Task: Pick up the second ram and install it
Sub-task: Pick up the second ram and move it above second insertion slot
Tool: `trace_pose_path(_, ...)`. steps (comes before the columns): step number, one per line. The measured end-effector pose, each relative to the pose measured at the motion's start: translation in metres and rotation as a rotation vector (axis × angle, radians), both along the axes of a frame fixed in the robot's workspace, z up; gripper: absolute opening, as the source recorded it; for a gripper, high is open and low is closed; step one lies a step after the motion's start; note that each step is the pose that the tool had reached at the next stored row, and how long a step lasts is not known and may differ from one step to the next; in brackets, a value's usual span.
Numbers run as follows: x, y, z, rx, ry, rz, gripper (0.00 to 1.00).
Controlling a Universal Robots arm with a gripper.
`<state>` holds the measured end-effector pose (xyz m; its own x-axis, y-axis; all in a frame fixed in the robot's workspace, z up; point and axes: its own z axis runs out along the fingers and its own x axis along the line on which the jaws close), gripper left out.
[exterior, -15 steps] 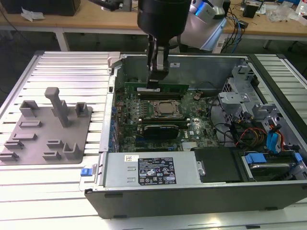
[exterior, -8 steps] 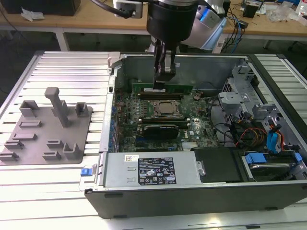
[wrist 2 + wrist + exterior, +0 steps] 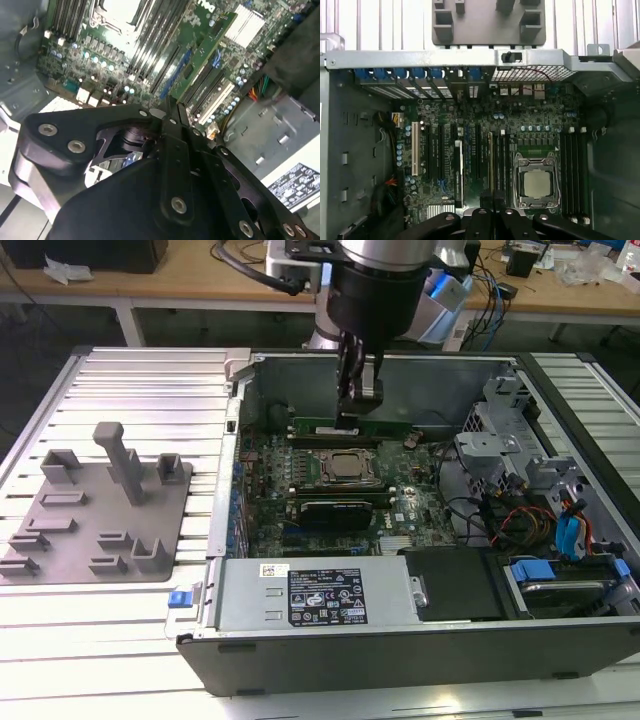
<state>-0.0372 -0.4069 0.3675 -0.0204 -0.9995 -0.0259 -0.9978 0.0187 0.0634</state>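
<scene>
The second ram (image 3: 392, 428) is a long dark-green stick held on edge in the air above the board, inside the open computer case. My gripper (image 3: 352, 418) comes straight down on the stick's middle and is shut on it. In the second wrist view the closed gripper (image 3: 172, 107) meets the ram (image 3: 207, 50), which runs away from it over the expansion slots. In the first wrist view the ram (image 3: 490, 160) shows edge-on, running up from the gripper (image 3: 492, 202) beside the CPU socket (image 3: 536, 182). The stick is not seated in a slot.
A black expansion card (image 3: 340, 510) lies in front of the socket. The power supply (image 3: 310, 595) fills the case's front. Drive cages and cables (image 3: 510, 510) crowd the exterior view's right. A grey fixture plate (image 3: 100, 510) with blocks sits on the ribbed table at the exterior view's left.
</scene>
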Motion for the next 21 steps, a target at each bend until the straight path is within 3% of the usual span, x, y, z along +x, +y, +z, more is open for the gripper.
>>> trace_pose_path(4,0.011,0.0038,-0.0074,0.0,0.0014,0.0,0.09)
trace_pose_path(5,0.013,0.0083,-0.0122,-0.0001,0.0016,0.001,0.09)
trace_pose_path(9,0.013,0.0149,-0.0208,-0.0002,0.0017,0.019,0.09)
trace_pose_path(15,0.013,0.0187,-0.0337,-0.0002,0.0017,0.042,0.09)
trace_pose_path(21,0.013,0.0235,-0.0395,-0.0001,0.0017,0.05,0.09)
